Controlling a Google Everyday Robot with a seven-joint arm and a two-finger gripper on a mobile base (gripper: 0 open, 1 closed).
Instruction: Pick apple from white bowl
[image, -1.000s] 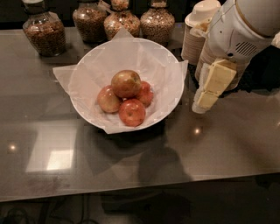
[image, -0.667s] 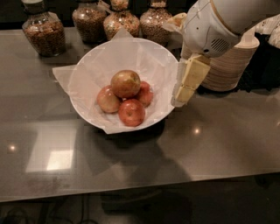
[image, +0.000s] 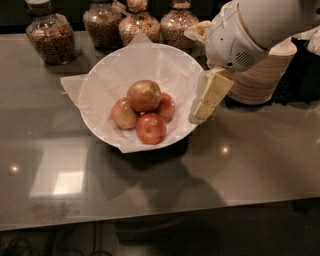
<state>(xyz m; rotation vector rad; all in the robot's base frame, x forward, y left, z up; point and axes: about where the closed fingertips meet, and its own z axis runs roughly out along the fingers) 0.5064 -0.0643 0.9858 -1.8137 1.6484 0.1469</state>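
Note:
The white bowl (image: 98, 80), lined with crinkled white paper, stands on the dark table. The apple (image: 143, 95), the largest one, golden-brown, sits on top of three smaller red-orange apples (image: 151, 128) in the bowl's middle. My gripper (image: 200, 114), cream-coloured under a white wrist housing (image: 235, 40), hangs at the bowl's right rim. It points down and to the left, to the right of the apples and apart from them. Nothing shows held in it.
Several glass jars of grains (image: 49, 35) stand along the table's back edge behind the bowl. A stack of paper plates (image: 260, 75) stands to the right, behind my arm. The table's front edge (image: 160, 220) runs below the bowl.
My gripper has moved left from beside the plate stack to the bowl's right rim. The apples and bowl have not moved.

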